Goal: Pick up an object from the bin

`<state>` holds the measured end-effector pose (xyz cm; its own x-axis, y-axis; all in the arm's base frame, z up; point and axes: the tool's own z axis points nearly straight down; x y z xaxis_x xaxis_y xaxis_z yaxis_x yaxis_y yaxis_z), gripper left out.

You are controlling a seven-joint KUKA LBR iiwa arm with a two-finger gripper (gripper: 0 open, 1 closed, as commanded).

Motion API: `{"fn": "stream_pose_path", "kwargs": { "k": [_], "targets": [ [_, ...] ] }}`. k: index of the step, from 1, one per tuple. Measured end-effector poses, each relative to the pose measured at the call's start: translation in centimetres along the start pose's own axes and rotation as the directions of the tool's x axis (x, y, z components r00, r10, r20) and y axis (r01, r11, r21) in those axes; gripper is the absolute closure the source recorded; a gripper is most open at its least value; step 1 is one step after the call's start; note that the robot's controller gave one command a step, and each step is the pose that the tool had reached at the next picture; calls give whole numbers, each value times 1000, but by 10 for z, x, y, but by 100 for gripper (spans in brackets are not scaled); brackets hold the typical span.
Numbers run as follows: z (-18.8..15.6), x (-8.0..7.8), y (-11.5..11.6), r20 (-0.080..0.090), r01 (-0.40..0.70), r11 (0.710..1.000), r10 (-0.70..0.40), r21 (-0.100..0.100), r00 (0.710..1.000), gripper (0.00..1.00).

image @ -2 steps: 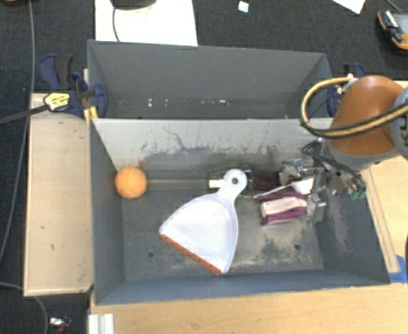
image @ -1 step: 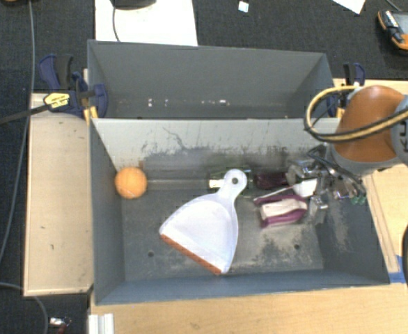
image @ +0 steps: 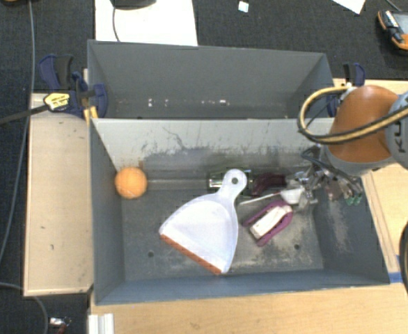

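Gripper (image: 300, 192) low at right of bin (image: 211, 75), beside purple-and-white tool (image: 268, 223) near white dustpan (image: 204, 232). Approach step, judged. Grip state: cannot tell. Next: settle over tool, close, lift.

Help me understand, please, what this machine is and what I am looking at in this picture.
This is one robot arm, the part with the orange cover and cables, reaching in from the right. At its tip sits a two-finger gripper for picking things up. The single camera looks down on a grey metal bin from above, slightly to one side. In the bin lie an orange ball at the left, a white dustpan with an orange edge in the middle, and to its right a purple and white object, with a dark maroon thing behind it. The gripper is low at the right, close to those last two; whether it holds anything I cannot tell.
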<state>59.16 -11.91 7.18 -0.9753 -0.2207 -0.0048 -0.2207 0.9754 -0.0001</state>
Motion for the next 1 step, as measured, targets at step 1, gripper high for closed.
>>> {"fn": "stream_pose_path", "kwargs": {
  "k": [1],
  "targets": [
    [0,0,0,0,1,1000,-1,0,1000,100]
  ]
}}
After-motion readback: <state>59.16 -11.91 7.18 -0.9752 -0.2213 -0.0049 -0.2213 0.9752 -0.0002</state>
